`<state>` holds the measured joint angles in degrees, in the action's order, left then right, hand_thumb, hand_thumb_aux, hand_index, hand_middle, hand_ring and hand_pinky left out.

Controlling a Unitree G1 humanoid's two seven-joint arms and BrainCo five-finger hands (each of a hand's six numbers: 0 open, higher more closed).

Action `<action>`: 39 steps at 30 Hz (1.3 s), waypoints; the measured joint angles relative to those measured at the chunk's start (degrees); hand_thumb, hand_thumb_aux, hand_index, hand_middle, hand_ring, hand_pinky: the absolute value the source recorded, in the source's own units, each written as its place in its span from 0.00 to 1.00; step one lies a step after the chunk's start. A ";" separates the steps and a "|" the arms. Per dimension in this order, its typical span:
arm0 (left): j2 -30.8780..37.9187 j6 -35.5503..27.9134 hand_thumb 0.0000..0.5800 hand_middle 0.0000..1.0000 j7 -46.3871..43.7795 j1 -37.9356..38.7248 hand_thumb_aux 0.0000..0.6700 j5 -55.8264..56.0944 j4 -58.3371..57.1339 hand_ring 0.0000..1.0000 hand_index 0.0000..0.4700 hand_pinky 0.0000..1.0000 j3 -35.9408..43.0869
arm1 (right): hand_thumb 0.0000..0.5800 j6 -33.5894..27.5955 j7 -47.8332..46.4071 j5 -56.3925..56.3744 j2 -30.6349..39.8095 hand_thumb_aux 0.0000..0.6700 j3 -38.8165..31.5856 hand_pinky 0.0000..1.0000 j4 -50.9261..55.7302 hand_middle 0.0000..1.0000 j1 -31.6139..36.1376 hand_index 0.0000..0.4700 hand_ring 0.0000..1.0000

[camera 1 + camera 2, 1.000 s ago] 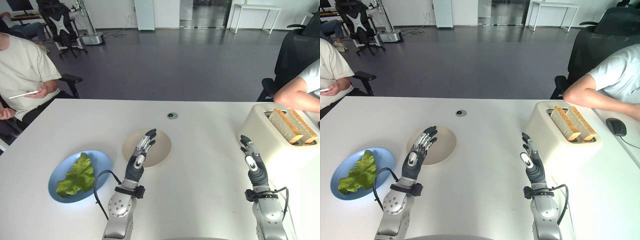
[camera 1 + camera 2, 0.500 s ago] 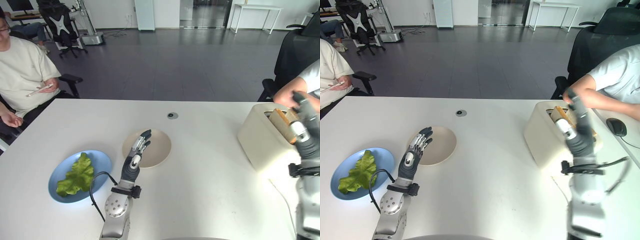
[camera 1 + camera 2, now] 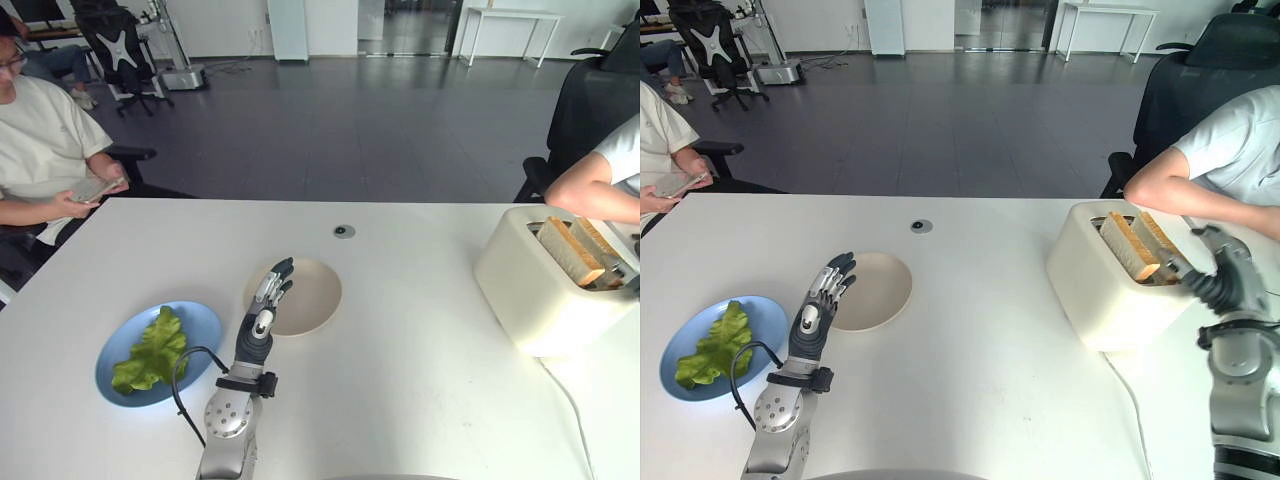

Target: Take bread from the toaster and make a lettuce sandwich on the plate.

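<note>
Lettuce (image 3: 152,352) lies on the blue dish (image 3: 205,322). Left hand (image 3: 258,322) rests at the plate (image 3: 312,295) rim, fingers straight, empty. Step in hand: bread (image 3: 1140,245) extraction — slices stand in the toaster (image 3: 1100,300); right hand (image 3: 1225,280), fingers apart, must close on one.

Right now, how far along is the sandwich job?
Nothing done yet: both bread slices stand in the toaster, and the beige plate is bare. In hand: the right hand is at the toaster's slots, beside the bread. Left: pull the slices, plate them, add the lettuce lying on the blue plate.
</note>
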<state>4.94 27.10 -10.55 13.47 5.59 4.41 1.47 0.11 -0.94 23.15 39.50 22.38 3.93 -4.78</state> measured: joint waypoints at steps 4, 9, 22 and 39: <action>0.25 0.19 0.00 0.00 0.03 0.37 0.00 0.04 0.57 0.00 0.00 0.00 -0.92 | 0.77 3.69 3.20 -0.16 0.45 0.52 -1.41 0.00 4.42 0.00 1.35 0.52 0.00; 0.28 0.42 0.00 0.00 0.03 1.60 0.00 0.07 1.20 0.00 0.00 0.00 -1.54 | 0.99 5.16 4.78 -0.71 1.67 0.89 -2.00 0.00 7.38 0.00 3.34 0.89 0.00; 0.41 1.26 0.00 0.00 -0.19 1.58 0.00 0.04 1.39 0.00 0.00 0.00 -1.98 | 1.00 8.93 11.04 -2.11 0.35 1.00 0.30 0.00 -2.02 0.00 4.85 1.00 0.00; 0.55 6.13 0.00 0.00 1.09 1.47 0.00 -2.76 2.19 0.00 0.00 0.00 -2.76 | 1.00 -16.95 -8.43 -21.90 -25.54 1.00 -29.26 0.00 -6.43 0.00 38.89 1.00 0.00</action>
<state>5.49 33.23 -9.46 14.94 2.84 6.60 -1.29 -16.84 -9.37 1.25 13.95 -6.87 -2.50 34.12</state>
